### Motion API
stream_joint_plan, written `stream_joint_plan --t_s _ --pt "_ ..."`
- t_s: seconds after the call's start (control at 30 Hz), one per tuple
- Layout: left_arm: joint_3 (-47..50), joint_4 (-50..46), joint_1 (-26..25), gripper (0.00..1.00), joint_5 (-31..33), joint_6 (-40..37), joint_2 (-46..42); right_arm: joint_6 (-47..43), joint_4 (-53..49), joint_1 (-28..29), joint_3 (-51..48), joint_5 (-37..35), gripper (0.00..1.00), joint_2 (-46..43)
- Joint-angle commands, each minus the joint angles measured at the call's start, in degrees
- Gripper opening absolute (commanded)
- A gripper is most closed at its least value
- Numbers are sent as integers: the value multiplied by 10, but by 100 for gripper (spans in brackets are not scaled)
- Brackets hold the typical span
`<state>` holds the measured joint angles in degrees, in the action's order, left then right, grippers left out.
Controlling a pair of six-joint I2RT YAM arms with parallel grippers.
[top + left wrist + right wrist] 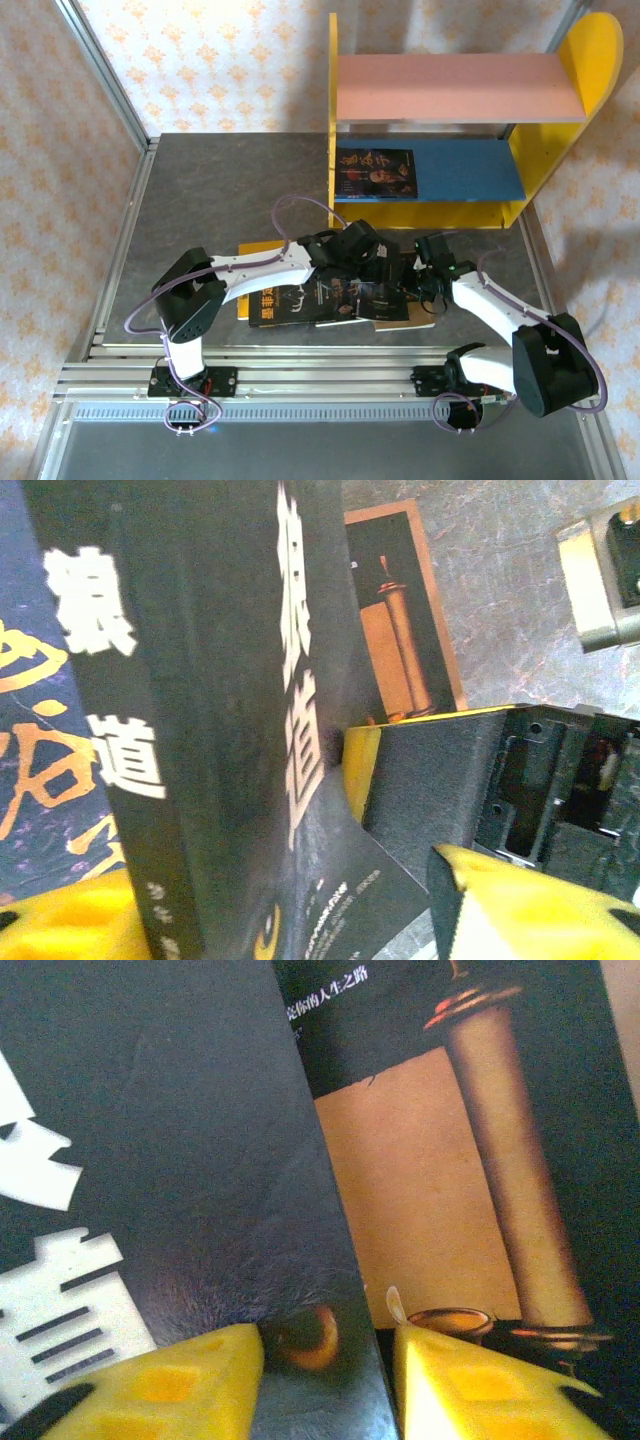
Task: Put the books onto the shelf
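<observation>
Your left arm (255, 272) folds at the elbow and reaches rightward across the middle; your right arm (490, 305) leans in leftward to meet it. The left gripper (383, 270) and right gripper (418, 290) sit close together (nearly nose to nose), both angled downward, each with its yellow fingertips (200, 1380) parted.

Dark books (300, 300) lay piled before the shelf (450, 88), a yellow book (262, 248) beneath them. One dark book (375, 173) lay flat on its blue board (470, 170).
</observation>
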<state>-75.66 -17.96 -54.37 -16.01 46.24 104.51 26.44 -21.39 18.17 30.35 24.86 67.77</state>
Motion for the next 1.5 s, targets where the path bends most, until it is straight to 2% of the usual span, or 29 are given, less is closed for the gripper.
stream_joint_plan --t_s 0.0,0.13,0.2,0.43,0.5,0.6,0.67,0.93,1.07,1.13,1.23,1.33,1.47 --pt "-22 -2 -7 54 9 -19 5 -2 -33 5 -5 12 47 -14" --pt "-24 -10 -7 47 16 -22 7 -4 -44 5 -2 0 52 -17" --pt "-26 -10 -7 40 14 -26 9 -3 -44 5 -5 -2 52 -19" --pt "-28 -12 -8 27 14 -26 15 1 -42 5 -8 -7 53 -18" --pt "-30 -16 -8 20 16 -29 16 1 -43 5 -7 -10 53 -19" --pt "-30 -11 -7 7 17 -41 14 2 -41 5 -8 -10 61 -22" --pt "-28 -6 -7 1 21 -47 9 1 -42 5 -5 -10 62 -23" --pt "25 45 -7 0 56 -59 -59 4 -59 5 14 -28 70 -45" --pt "71 62 -7 0 88 -58 -126 19 -55 4 25 -13 78 -68" --pt "103 65 -8 0 114 -51 -170 30 -47 5 35 -2 79 -76" --pt "139 42 -9 0 174 -30 -237 48 -38 5 55 11 80 -86" --pt "142 -34 -8 0 259 7 -288 74 -21 5 68 16 80 -104" --pt "140 -89 -9 0 342 58 -336 152 48 6 54 35 80 -136"
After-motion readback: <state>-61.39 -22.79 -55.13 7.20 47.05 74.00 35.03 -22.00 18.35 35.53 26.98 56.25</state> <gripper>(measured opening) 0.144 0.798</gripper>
